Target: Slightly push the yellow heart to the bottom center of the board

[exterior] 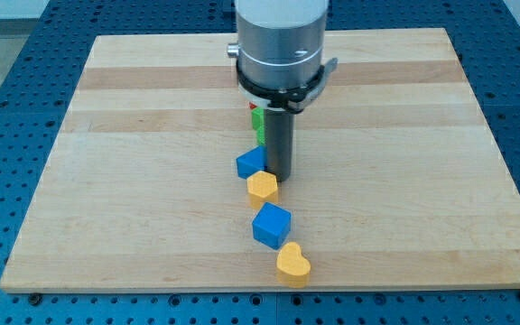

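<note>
The yellow heart (292,264) lies near the board's bottom edge, a little right of centre. A blue cube (271,225) sits just above and to its left. A yellow block (262,188), shape unclear, lies above the cube. A blue block (251,162) sits just above that. My tip (279,175) rests beside the blue block's right side, touching the upper yellow block's top edge. It is well above the yellow heart. A green block (257,125) and a sliver of a red block (252,107) show partly behind the rod.
The arm's grey cylindrical body (280,45) hangs over the board's top centre and hides what lies behind it. The wooden board (106,181) sits on a blue perforated table (7,108).
</note>
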### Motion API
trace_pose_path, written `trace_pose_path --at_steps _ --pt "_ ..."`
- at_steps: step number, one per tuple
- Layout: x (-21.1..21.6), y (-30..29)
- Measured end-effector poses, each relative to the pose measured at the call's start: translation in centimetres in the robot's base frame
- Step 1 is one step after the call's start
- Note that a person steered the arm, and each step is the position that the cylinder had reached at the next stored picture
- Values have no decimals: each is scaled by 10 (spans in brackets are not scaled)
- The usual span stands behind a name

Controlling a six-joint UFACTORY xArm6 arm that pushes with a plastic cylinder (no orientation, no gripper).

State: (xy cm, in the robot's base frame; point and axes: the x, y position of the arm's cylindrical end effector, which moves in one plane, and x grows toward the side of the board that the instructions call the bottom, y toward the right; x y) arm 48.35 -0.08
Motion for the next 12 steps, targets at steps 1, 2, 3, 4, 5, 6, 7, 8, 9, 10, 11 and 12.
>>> trace_pose_path --at_steps 1,2,3,4,5,6,7,8,9,10,11,12 --pt "0 -3" --pt "-2 12" --pt "-2 60" --pt "-2 61" --pt "61 81" --pt "106 92" --pt "106 92" --pt "107 57" --pt "107 57" --pt "118 65" --pt "136 75" --pt "136 75"
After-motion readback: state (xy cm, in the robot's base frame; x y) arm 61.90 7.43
